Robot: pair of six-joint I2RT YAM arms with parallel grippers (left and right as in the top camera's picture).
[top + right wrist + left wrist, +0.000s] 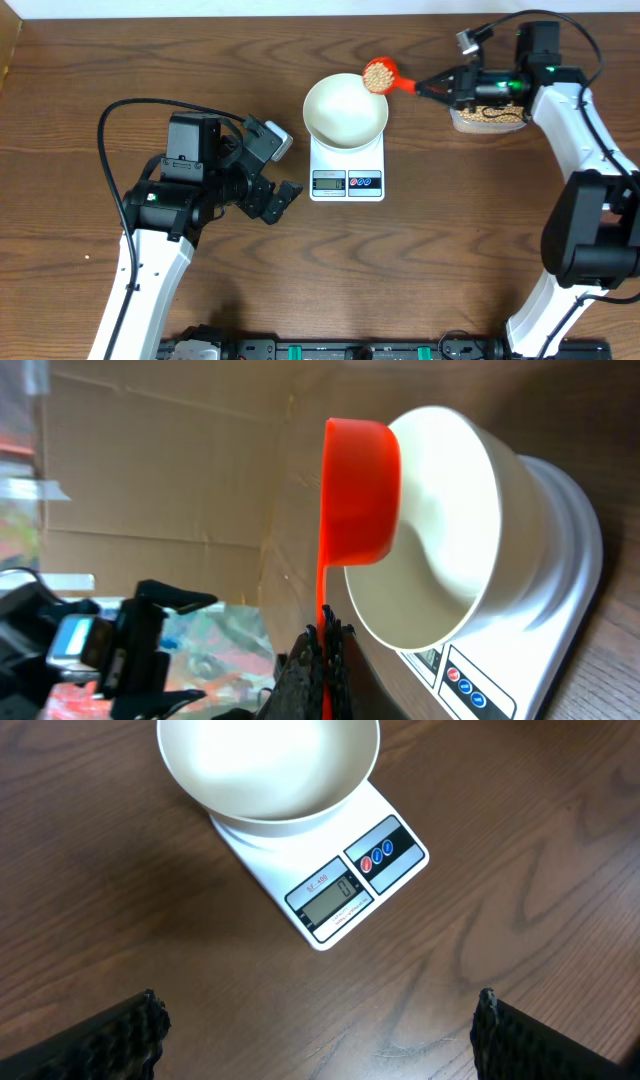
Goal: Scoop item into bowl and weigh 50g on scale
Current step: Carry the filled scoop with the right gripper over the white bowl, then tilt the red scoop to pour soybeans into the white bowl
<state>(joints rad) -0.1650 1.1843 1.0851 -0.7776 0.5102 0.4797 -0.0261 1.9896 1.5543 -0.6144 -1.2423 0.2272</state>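
The white bowl [346, 108] sits empty on the white scale [347, 181]; both also show in the left wrist view, bowl [268, 765] and scale [350, 885], whose display reads 0. My right gripper [428, 87] is shut on the handle of an orange scoop [381, 75] filled with tan beans, held at the bowl's right rim. The right wrist view shows the scoop [358, 490] against the bowl [450, 520], the gripper [326, 645] clamped on its handle. My left gripper [283, 198] is open and empty left of the scale, its fingers [320, 1025] wide apart.
A clear plastic container of beans [490, 116] stands at the right, under my right arm. The wooden table [400, 270] extends in front of the scale. Cables run from both arms.
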